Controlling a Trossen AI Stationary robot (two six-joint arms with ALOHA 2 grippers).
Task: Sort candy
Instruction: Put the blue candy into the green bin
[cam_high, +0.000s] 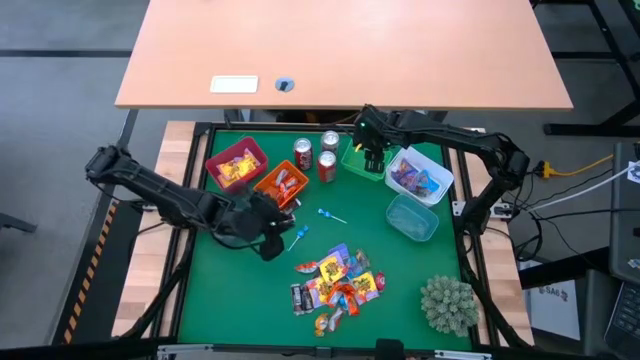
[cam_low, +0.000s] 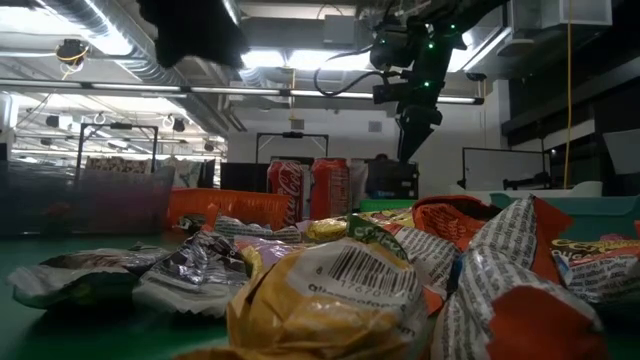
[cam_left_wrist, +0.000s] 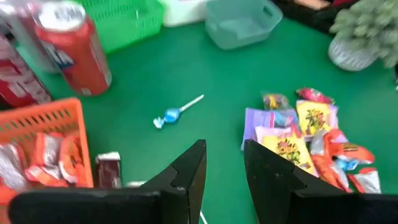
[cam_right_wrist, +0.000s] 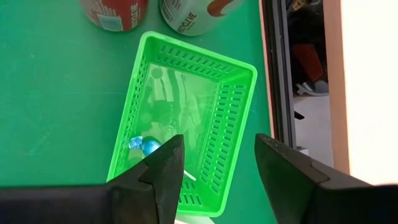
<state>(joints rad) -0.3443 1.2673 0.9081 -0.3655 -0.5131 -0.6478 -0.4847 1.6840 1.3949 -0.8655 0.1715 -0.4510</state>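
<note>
— Where the green mat (cam_high: 390, 260) covers the table, what's sitting on it?

— Baskets along the far side: a red basket (cam_high: 236, 163), an orange basket (cam_high: 281, 184) with wrapped sweets in it, a green basket (cam_right_wrist: 186, 118), a white bin (cam_high: 421, 176) and a pale blue tub (cam_high: 412, 216). Three soda cans (cam_high: 316, 155) stand between the orange and green baskets, and a spiky plant ball (cam_high: 448, 303) sits at the near corner. Beyond the mat there's a tan desk (cam_high: 340, 50), and ceiling lights run across the room behind.

— And the candy?

— Most of it lies in a candy pile (cam_high: 338, 283) on the mat, just ahead of the left gripper's fingertips and off to one side. A blue lollipop (cam_left_wrist: 176, 112) lies alone straight ahead of those fingers, well short of the cans.

— How's that left arm placed?

— Stretched out high over the mat, the left gripper (cam_left_wrist: 224, 163) beside the orange basket, fingers a narrow gap apart with nothing between them.

— The right one?

— The right gripper (cam_right_wrist: 219, 160) hangs over the green basket, pointing down, fingers half open and empty. Another blue lollipop (cam_right_wrist: 144, 145) lies in the basket just below and beside one fingertip.
</note>
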